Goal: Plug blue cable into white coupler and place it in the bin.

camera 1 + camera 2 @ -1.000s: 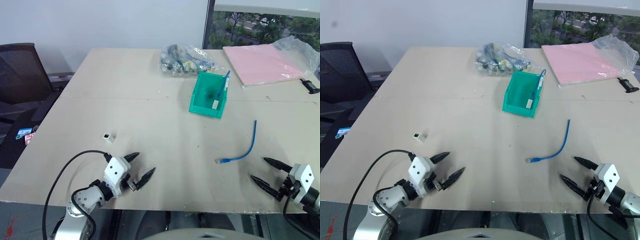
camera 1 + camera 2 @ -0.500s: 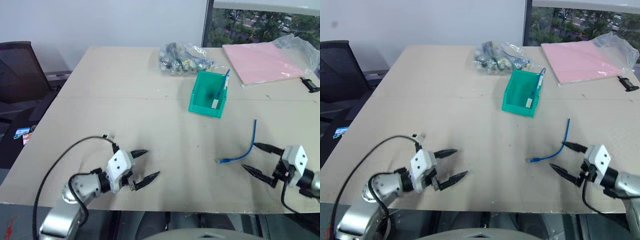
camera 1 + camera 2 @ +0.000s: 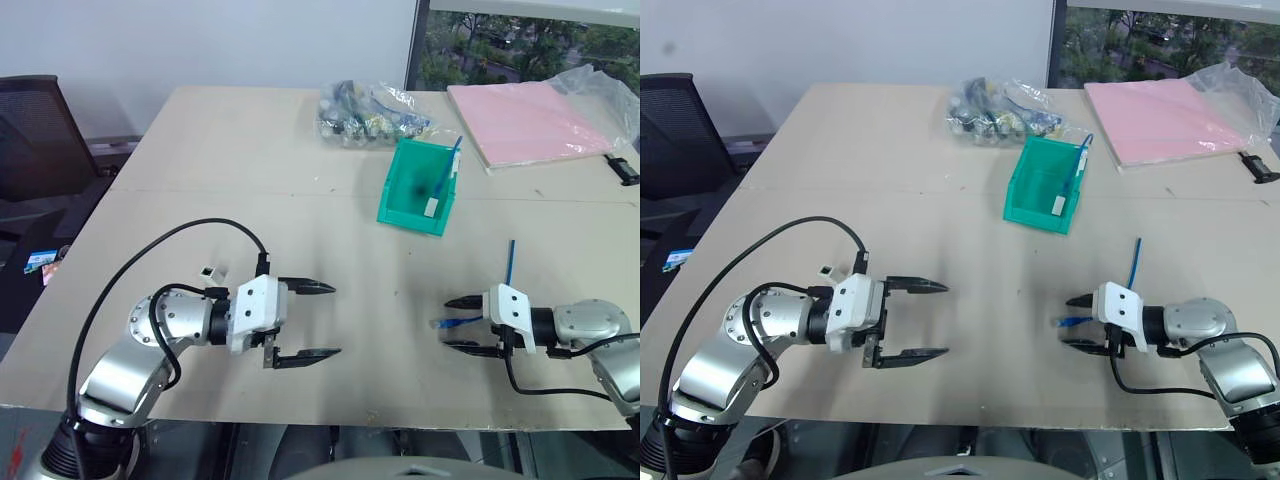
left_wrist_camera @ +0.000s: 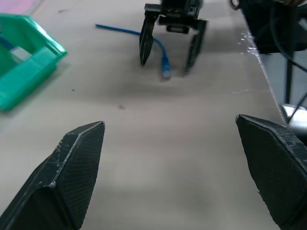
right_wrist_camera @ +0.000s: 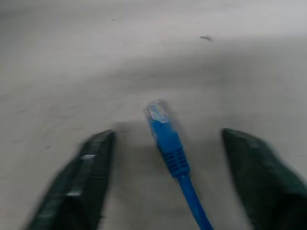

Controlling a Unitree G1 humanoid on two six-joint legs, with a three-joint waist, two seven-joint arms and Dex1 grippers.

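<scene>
Blue cable [image 3: 497, 295] is a thin curved strand lying on the table's [image 3: 300, 160] right side, clear plug between my right gripper's [image 3: 462, 322] parted fingers, not pinched. White coupler [image 3: 211, 271] sits left, beside my wide-open left gripper [image 3: 318, 320]. Bin [image 3: 417, 187] is farther back.

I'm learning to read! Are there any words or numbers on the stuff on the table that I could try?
No readable words or numbers anywhere.
The bin: a small white label inside, too small to read.
The clear bag of parts: any print is too small to read.
The white coupler, blue cable and pink pad: no writing visible.
</scene>
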